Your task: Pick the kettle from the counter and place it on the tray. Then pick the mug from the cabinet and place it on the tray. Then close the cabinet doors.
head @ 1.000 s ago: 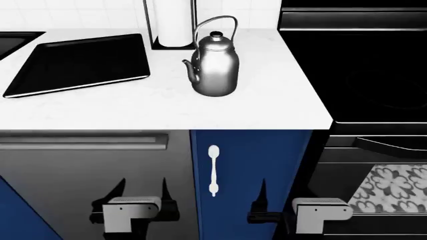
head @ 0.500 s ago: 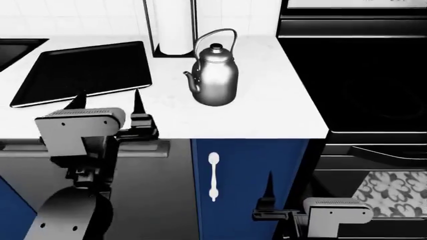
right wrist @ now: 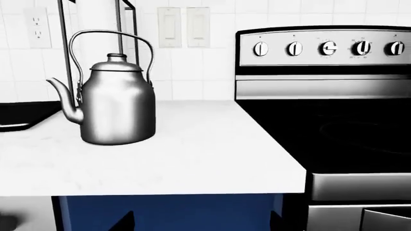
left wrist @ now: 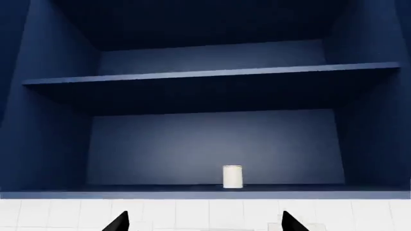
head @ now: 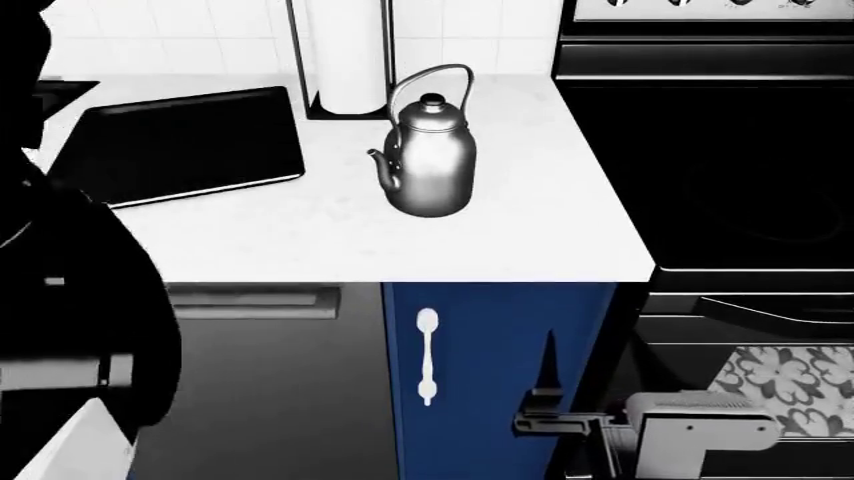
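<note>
Low at the cupboard front, the right gripper (head: pixel 545 395) hangs empty with its jaws spread, below the counter (head: pixel 534 235) edge. Up on that worktop the kettle (head: pixel 430 150) stands upright, apart from the tray (head: pixel 187 140) lying toward the sink side. Farther up, the left gripper (left wrist: pixel 202 222) is released too, fingertips wide, facing the open blue cabinet (left wrist: pixel 51 139) where the mug (left wrist: pixel 232 176) stands on the bottom shelf

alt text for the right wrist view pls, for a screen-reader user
A shiny silver kettle with a tall arched handle stands upright on a white counter, spout pointing away from the black stovetop beside the counter. Behind are a white tiled wall with switches and the stove's knob panel; two dark gripper fingertips show at the frame's lower edge, spread apart.
</note>
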You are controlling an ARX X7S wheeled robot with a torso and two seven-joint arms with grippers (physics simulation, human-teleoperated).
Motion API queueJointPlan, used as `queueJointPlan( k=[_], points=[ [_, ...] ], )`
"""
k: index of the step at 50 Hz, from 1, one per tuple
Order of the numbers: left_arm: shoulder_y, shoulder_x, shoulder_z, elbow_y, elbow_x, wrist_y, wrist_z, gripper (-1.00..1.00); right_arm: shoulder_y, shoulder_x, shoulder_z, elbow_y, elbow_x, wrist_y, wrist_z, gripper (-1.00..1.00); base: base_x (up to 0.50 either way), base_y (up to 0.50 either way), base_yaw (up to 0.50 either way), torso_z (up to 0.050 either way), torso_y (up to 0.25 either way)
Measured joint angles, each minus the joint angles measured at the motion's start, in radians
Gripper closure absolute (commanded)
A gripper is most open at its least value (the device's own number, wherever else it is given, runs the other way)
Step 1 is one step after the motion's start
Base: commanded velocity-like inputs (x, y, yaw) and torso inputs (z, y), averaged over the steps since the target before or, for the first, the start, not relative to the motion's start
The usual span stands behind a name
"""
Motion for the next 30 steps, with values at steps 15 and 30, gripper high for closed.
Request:
queueJointPlan(
  k=[15,30],
  points=[
    [-0.529,0.066,0.050,-0.788,-0.004,0.236,-0.030,-1.00,-0.009,0.027,-0.008,-0.100,0.014,0.059,0.022,-1.00,0.00,0.00,0.00,0.050,0.000],
    [-0.726,0.088,0.134,-1.123,-0.045,0.265,-0.049,-1.00,-0.012,0.044,-0.009,-0.162,0.040,0.098,0.035,-1.00,0.00,-0.16,0.00,0.033,0.000]
  ],
)
